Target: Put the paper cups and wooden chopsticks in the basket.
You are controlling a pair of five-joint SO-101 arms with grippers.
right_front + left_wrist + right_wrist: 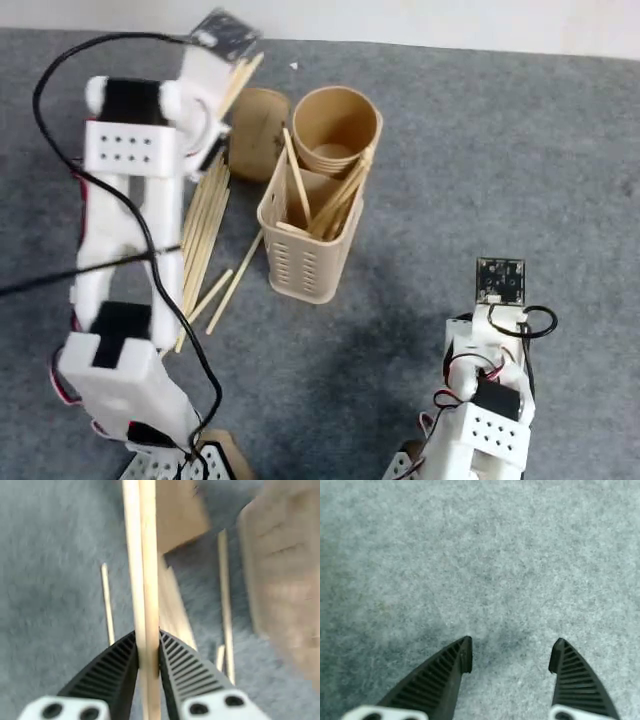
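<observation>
The left pincer is clamping two wooden chopsticks between narrowed jaws, and the sticks are running out well past its fingertips. In the high view this pincer is hanging to the left of the basket, near its far end. The basket is standing on the grey worktop. Stacked paper cups are sitting in the basket's far end, and several leaning chopsticks are resting inside it against the rim. Another cup is lying just beside the basket, between it and the left pincer. Loose chopsticks are lying on the worktop along the basket's left side, some close to its wall. The right pincer is hanging well apart from the basket with its jaws spread wide, and the grey worktop is showing between them.
</observation>
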